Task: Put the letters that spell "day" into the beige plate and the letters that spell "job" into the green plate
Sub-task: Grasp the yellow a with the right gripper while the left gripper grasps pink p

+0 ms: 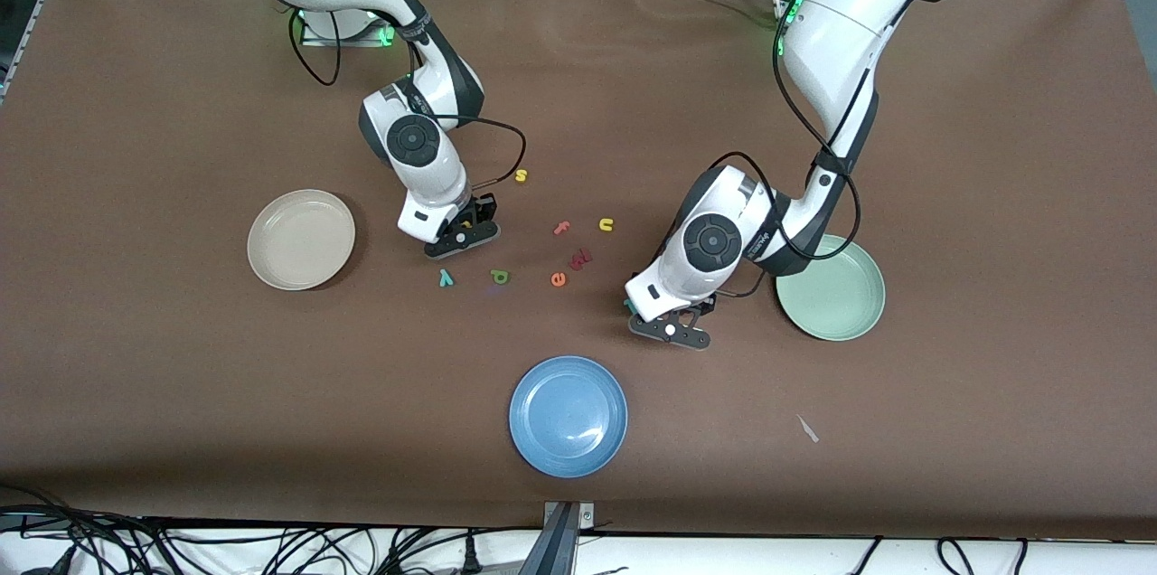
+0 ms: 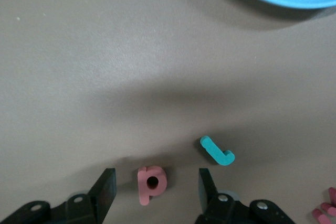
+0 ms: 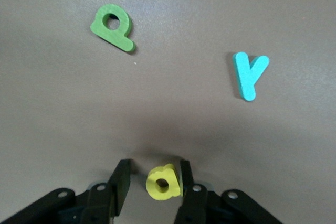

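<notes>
Two glossy white arms with black joints, looped black cables, green base lights.

Even, bright overhead light falls on the brown cloth-covered desk [image 1: 181,430] in the front view, which is sharp throughout. Soft short shadows sit under both white arms and beside the round blue plate [image 1: 569,415]. No strong glare shows, only a mild sheen on that plate. In both wrist views a broad soft shadow darkens the cloth just ahead of the jaws, and the black jaws look slightly blurred.
</notes>
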